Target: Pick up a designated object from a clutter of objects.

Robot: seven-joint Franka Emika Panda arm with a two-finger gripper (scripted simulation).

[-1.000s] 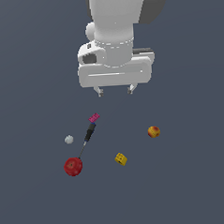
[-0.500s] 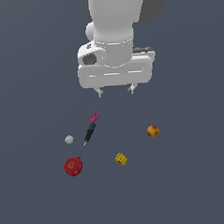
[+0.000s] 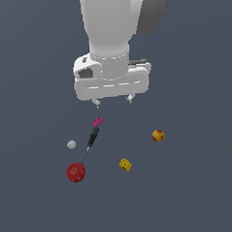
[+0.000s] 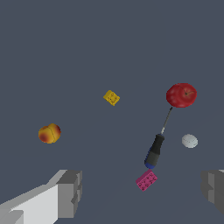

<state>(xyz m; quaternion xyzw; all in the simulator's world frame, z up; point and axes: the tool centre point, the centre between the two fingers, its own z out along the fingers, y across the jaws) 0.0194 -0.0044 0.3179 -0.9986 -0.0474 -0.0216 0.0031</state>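
Nearest in the exterior view: red ball [image 3: 75,172], touching the thin shaft tip of the black tool [image 3: 91,139]. Yellow holed block [image 3: 125,164] well apart from that tool, on the exterior view's right. Tiny pale ball [image 3: 71,144] just beside the tool's shaft, on the exterior view's left, untouched. Orange-yellow round thing [image 3: 158,135] farther right. Magenta brick [image 3: 97,122] at the tool's handle end. Gripper [image 3: 113,101] above, fingers spread wide, holding nothing.

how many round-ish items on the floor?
3: red ball at the black tool's thin tip; tiny white ball beside that tool; orange-yellow one off alone at the exterior view's right. None seems hidden.
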